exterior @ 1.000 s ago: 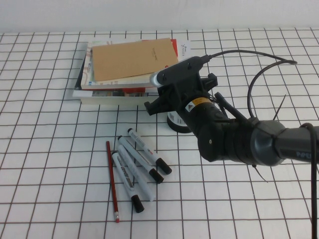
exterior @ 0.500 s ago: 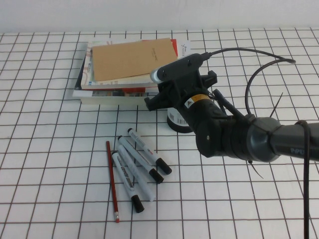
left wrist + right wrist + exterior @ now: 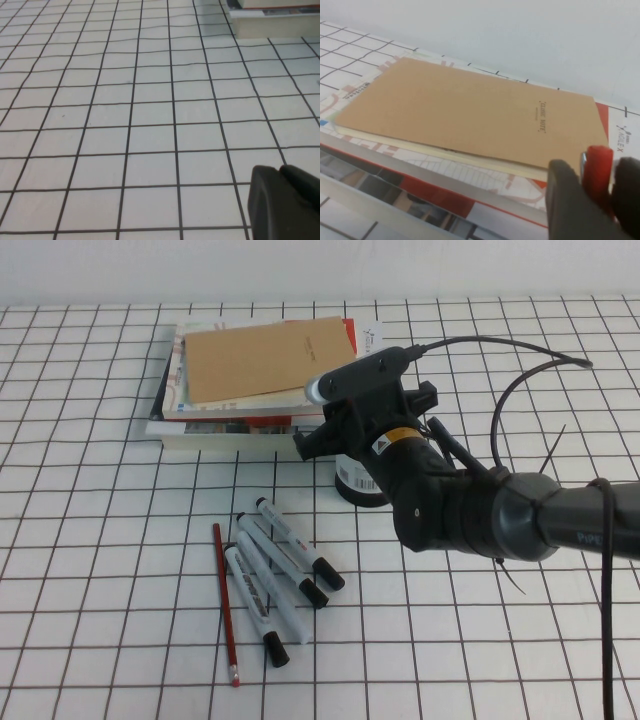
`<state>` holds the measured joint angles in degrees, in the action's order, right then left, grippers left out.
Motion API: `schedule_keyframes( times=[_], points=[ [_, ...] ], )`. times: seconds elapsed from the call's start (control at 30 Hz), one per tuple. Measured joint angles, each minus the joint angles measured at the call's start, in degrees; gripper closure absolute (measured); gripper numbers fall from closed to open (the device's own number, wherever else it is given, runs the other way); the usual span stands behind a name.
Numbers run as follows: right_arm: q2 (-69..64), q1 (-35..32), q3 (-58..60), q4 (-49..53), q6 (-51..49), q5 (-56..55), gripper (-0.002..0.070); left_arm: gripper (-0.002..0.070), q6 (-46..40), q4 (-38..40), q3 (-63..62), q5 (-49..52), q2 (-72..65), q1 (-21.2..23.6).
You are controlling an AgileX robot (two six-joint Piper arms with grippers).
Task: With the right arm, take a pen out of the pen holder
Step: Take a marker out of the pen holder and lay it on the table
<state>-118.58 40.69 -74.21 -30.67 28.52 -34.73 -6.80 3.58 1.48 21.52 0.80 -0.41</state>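
Brown notebook (image 3: 470,112) lies flat atop book stack (image 3: 485,177). R gripper (image 3: 595,163) sits just beside notebook's corner nearest cam, w/ red pen (image 3: 598,175) top + silver clip in it; grip unclear. White wall (image 3: 520,35) beyond notebook, grid table (image 3: 350,55) alongside.

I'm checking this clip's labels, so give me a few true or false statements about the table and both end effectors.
1. Four markers and a red pencil lie on the table. True.
2. The right end effector is over the markers. False: it is at the holder, with a red pen right at it.
3. A brown notebook tops the stack. True.
4. The left end effector hangs over the stack. False: bare table lies under it.
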Motion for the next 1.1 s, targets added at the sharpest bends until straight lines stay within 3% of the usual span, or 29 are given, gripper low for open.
schedule_keyframes(
  times=[0.27,0.57,1.1],
  points=[
    [0.00,-0.09,-0.02,0.00,0.00,0.00,0.0513,0.0679,0.00,0.00,0.00,0.00,0.00,0.00],
    [0.00,-0.09,-0.12,0.00,0.00,0.00,0.0618,0.0679,0.00,0.00,0.00,0.00,0.00,0.00],
    [2.60,-0.09,-0.12,0.00,0.00,1.18,0.0623,0.0679,0.00,0.00,0.00,0.00,0.00,0.00]
  ],
)
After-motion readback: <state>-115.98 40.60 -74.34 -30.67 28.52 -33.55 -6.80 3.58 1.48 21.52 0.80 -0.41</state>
